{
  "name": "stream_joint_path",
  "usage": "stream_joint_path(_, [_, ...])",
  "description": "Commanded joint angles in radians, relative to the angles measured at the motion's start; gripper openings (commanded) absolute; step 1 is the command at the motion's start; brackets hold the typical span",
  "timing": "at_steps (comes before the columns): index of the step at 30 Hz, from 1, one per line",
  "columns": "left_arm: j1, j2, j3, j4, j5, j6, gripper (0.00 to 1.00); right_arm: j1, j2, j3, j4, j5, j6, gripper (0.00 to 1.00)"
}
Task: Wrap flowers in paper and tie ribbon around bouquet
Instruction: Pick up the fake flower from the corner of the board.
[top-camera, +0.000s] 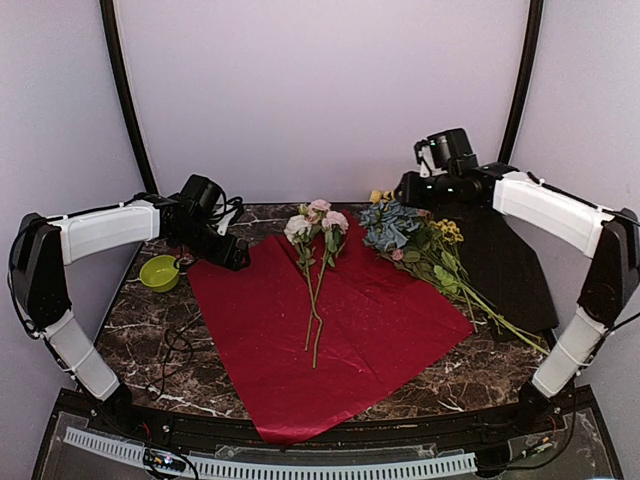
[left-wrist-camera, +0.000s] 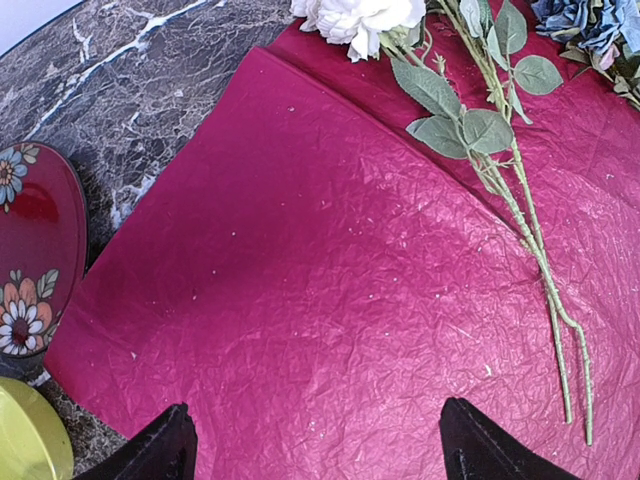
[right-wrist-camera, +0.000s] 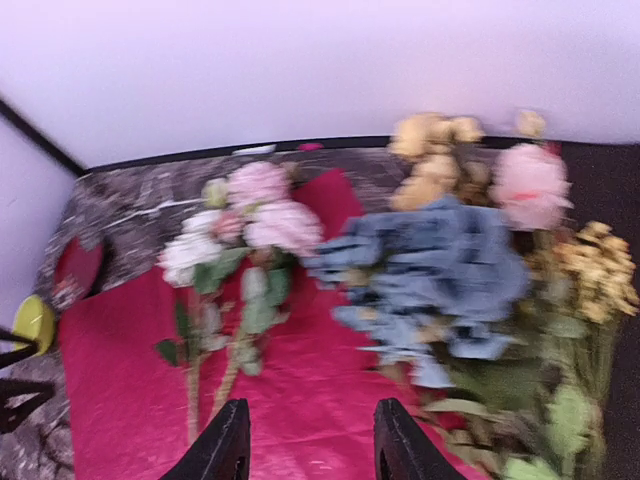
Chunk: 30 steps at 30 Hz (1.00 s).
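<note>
Left gripper (left-wrist-camera: 315, 405): fingers wide apart with nothing between them, low over the back-left corner of the paper.
Right gripper (right-wrist-camera: 312, 410): fingers parted and empty, high above the counter on the near side of the blue hydrangea; its wrist view is blurred.
Paper (left-wrist-camera: 300, 280): crinkly red sheet spread flat like a diamond, near corner at the counter's front edge. Likely light, thin and slick, and quick to crease. Best taken by a corner or edge.
Roses (top-camera: 318, 222): pink and white, lying on the paper near its middle. Heads point to the back wall and stem ends toward the arm bases, so the long axis runs back to front.
Blue hydrangea (right-wrist-camera: 440, 270): at the paper's back-right edge, bunched with yellow-blossomed stems (top-camera: 447, 232). Head to the back, stems slanting out to the near right, off the paper.
Handling: blossoms look soft and easily crushed, stems thin and springy. Grip mid-stem below the leaves, never the heads.
</note>
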Motion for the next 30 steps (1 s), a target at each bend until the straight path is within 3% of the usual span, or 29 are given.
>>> stream_joint_path(1, [0.003,-0.035,-0.009,-0.007,-0.001,0.014,0.86,-0.165,-0.018,-0.131,-0.291,0.125,-0.080,0.42])
stream_joint_path(8, [0.003,-0.029,-0.008,-0.011,0.004,0.014,0.86,-0.267,0.014,-0.213,-0.402,0.114,-0.140,0.48])
stream_joint_path(17, [0.002,-0.019,-0.009,-0.009,0.013,0.014,0.86,-0.283,0.142,-0.245,-0.373,0.167,-0.137,0.28])
stream_joint_path(30, [0.003,0.011,-0.004,-0.016,0.021,0.015,0.86,-0.284,0.183,-0.252,-0.361,0.218,-0.163,0.17])
